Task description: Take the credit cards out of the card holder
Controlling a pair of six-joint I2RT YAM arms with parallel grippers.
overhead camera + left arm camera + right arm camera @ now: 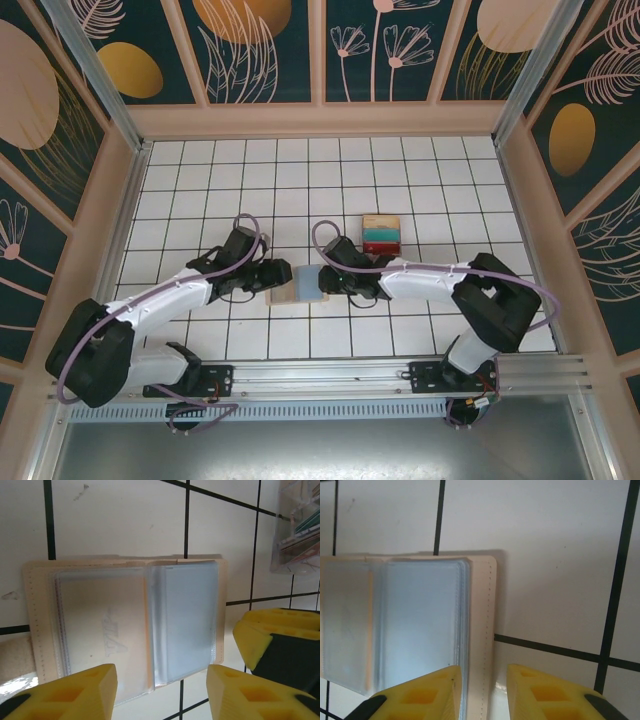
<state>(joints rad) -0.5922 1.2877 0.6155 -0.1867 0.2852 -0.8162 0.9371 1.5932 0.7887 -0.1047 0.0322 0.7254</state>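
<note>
From above, the left claw (272, 277) and right claw (333, 281) cover the 9 and 3 o'clock edges of the card holder (298, 284); contact cannot be told. On the left wrist camera, the pile of cards (299, 527) at 2 o'clock is blurred and cropped. The right wrist camera crops the holder at 9 o'clock.

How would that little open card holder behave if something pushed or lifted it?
The card holder looks thin and lies flat on glossy tiles, so a push would probably slide it rather than tip it. Its centre fold suggests it would flop or fold if lifted by one edge. The clear plastic sleeves look smooth, likely slippery to grip.
</note>
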